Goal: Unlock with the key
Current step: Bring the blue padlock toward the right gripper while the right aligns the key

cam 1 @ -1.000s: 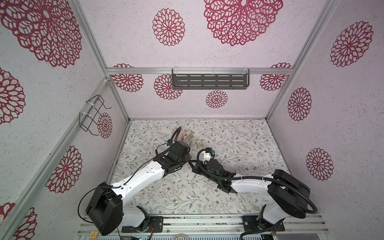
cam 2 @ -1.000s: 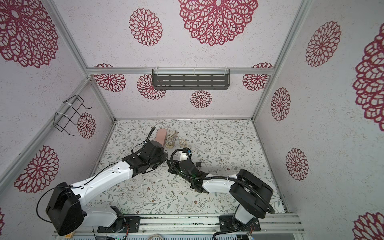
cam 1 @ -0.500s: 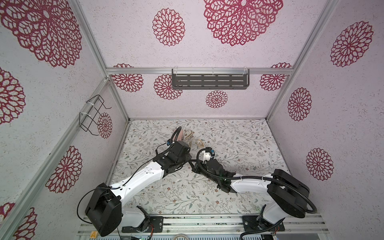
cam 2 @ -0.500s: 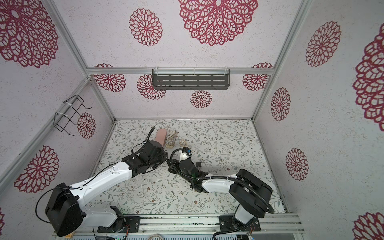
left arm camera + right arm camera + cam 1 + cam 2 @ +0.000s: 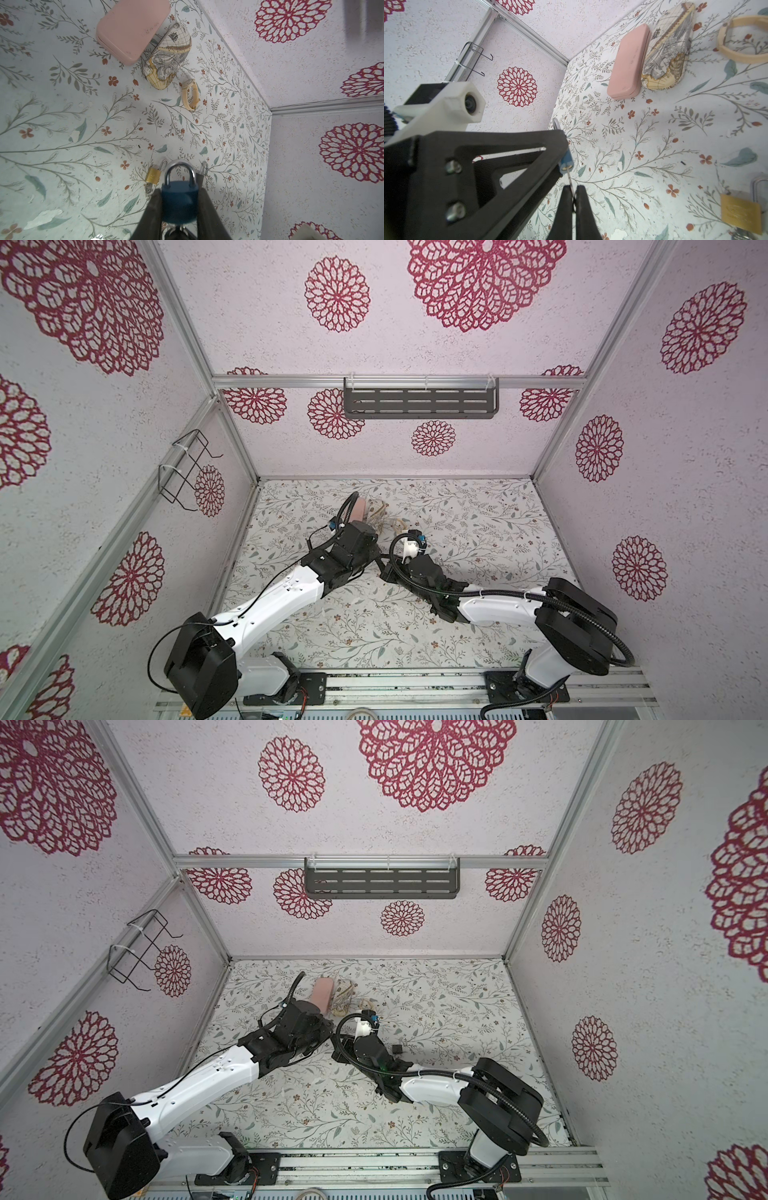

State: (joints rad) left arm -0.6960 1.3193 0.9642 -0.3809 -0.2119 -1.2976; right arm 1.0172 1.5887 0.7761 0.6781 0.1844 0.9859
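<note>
A blue padlock (image 5: 179,199) with a silver shackle sits clamped between my left gripper's (image 5: 179,187) two black fingers (image 5: 152,209). In the right wrist view the padlock's underside (image 5: 565,163) faces my right gripper (image 5: 572,192), which is shut on a thin silver key (image 5: 569,178). The key's blade runs from the fingertips into the bottom of the padlock. In both top views the left gripper (image 5: 372,551) and the right gripper (image 5: 384,568) meet tip to tip over the middle of the floral table, and the lock is hidden between them.
A brass padlock (image 5: 153,175) (image 5: 740,212) lies on the table just beyond the grippers, with another silver shackle (image 5: 204,167) beside it. Farther back lie a pink case (image 5: 359,509) (image 5: 133,31), a map-printed pouch (image 5: 168,60) and a cream band (image 5: 190,94). A small black piece (image 5: 397,1048) lies by the right arm.
</note>
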